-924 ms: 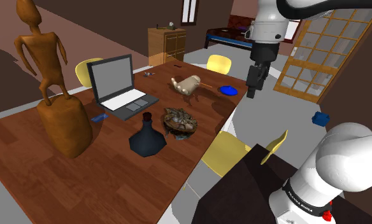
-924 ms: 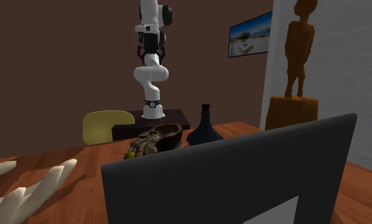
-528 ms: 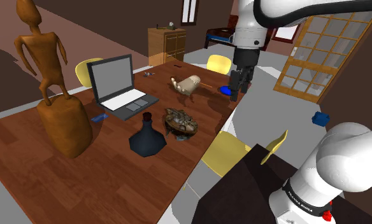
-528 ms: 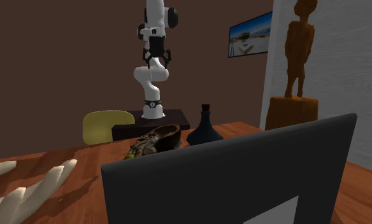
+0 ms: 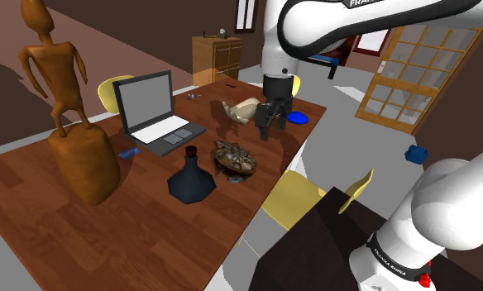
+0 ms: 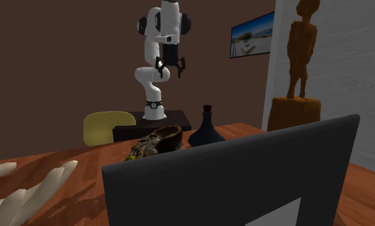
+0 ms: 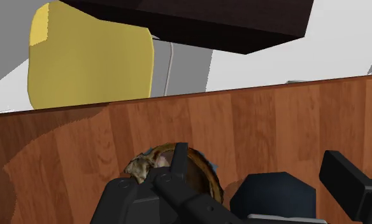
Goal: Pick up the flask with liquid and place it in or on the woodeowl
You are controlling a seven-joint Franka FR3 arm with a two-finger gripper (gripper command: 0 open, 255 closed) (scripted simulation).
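Observation:
The flask (image 5: 190, 178) is dark blue with a narrow neck and a wide base. It stands upright on the wooden table (image 5: 149, 223), just beside the brown bowl (image 5: 234, 159) that holds rough pieces. My gripper (image 5: 266, 130) hangs open above the table, nearer the stand than the bowl and well away from a pale hand-shaped object (image 5: 241, 110). In the second exterior view the gripper (image 6: 169, 69) hovers well above the flask (image 6: 207, 128) and bowl (image 6: 157, 141). The wrist view shows the flask (image 7: 274, 194) and bowl (image 7: 178, 167) below the parted gripper (image 7: 255, 167), untouched.
An open laptop (image 5: 153, 112) and a tall wooden figure on a rounded base (image 5: 70, 124) stand on the shoulder view's left half of the table. A small blue dish (image 5: 296, 117) lies near the far edge. Yellow chairs (image 5: 302, 198) ring the table.
The arm has swung towards the shoulder view's left and dropped, bringing the gripper from beyond the table's edge to high up near that edge, on the stand's side of the bowl. Fingers stay open.

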